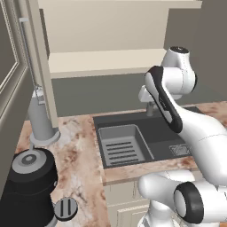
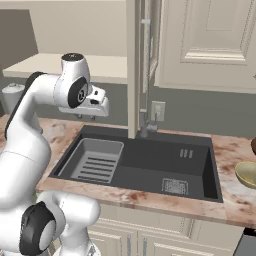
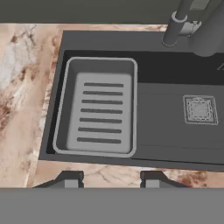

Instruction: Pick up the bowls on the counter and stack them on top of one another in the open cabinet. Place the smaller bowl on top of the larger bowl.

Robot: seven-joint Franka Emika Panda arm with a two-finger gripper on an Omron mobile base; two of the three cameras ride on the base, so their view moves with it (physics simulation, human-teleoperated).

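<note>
1. We count one pale olive-tan bowl [image 2: 247, 173] on the counter [image 2: 235, 200].
2. We count one sink [image 3: 144, 153], one grey slotted tray [image 3: 98, 109] inside it, one square drain [image 3: 200, 110].
3. We count one faucet [image 2: 145, 120], one open cabinet [image 1: 106, 60].

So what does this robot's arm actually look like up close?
The arm is made of glossy white rounded segments with dark bands and dark round caps at the joints. Its gripper ends in two small dark grey finger tips. No cables show.
</note>
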